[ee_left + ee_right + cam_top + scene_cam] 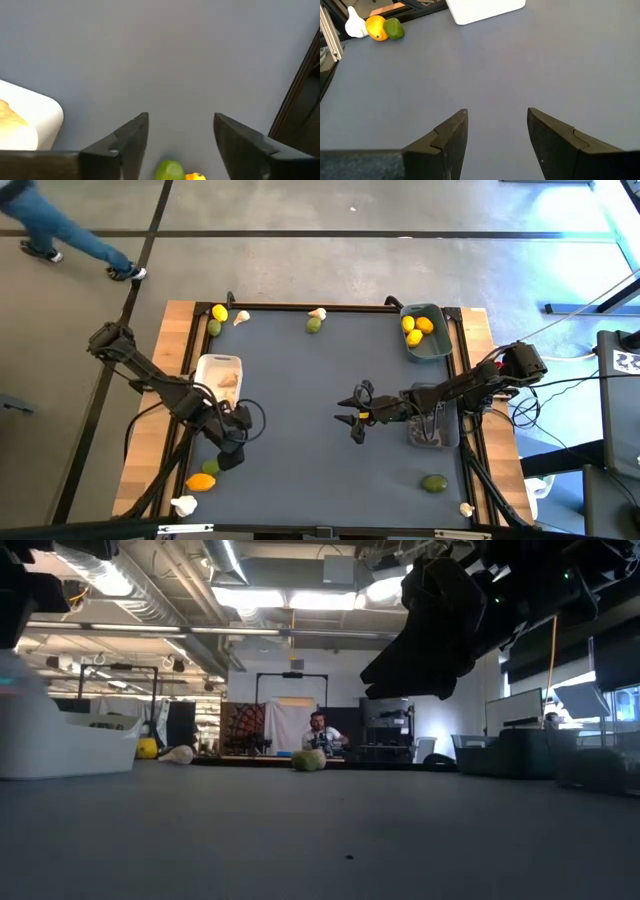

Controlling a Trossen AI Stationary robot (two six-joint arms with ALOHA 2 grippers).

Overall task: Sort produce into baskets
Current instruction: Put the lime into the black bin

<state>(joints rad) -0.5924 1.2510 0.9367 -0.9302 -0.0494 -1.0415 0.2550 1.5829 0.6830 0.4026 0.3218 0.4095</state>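
Note:
My left gripper (pixel 229 456) hangs open over the near left of the mat, pointing down. Just beyond its fingertips (pixel 180 120) lie a lime (pixel 169 170) and a lemon (pixel 195 176), untouched. A garlic bulb (pixel 184 504) lies beside them. My right gripper (pixel 358 412) hovers open above the mat's middle with nothing between its fingers (pixel 497 115). The white basket (pixel 218 372) holds garlic. In the blue-grey basket (pixel 426 332) lie lemons. The dark grey basket (pixel 432 430) stands under my right arm.
Loose produce lies about: a lemon (pixel 219 312), lime (pixel 214 328) and garlic (pixel 241 318) at the far left corner, garlic (pixel 317 313) and lime (pixel 313 325) at the far edge, a lime (pixel 433 482) and garlic (pixel 466 508) near right. A person walks beyond the table.

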